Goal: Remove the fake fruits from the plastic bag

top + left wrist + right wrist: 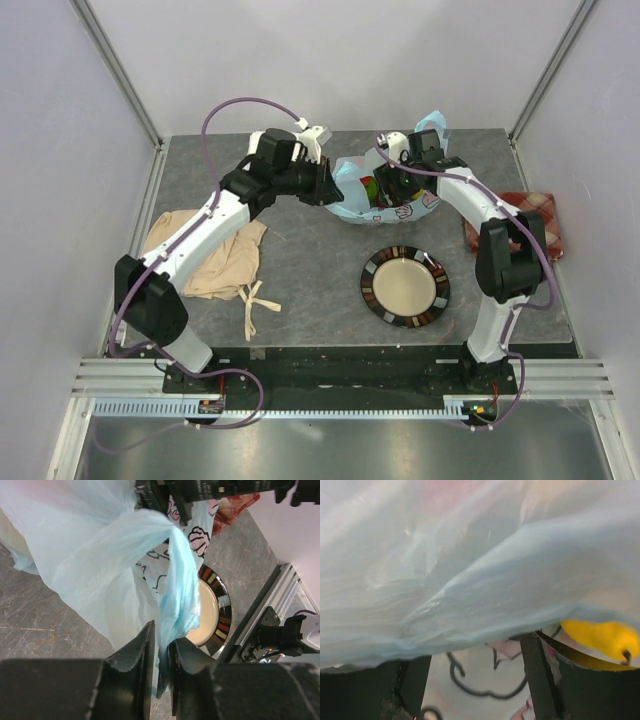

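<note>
The light-blue plastic bag (385,205) lies at the back middle of the table, its mouth held open between my two arms. My left gripper (161,645) is shut on a twisted strip of the bag's left edge (177,590). My right gripper (475,680) is open and reaches into the bag, with bag film (470,570) draped over its fingers. A yellow fake fruit with a stem (602,637) lies just right of its right finger. Red and green fruits (372,188) show in the bag's mouth in the top view.
A round plate (404,286) with a dark striped rim sits in front of the bag; it also shows in the left wrist view (212,612). A beige cloth (215,255) lies at the left, a red checked cloth (525,220) at the right edge.
</note>
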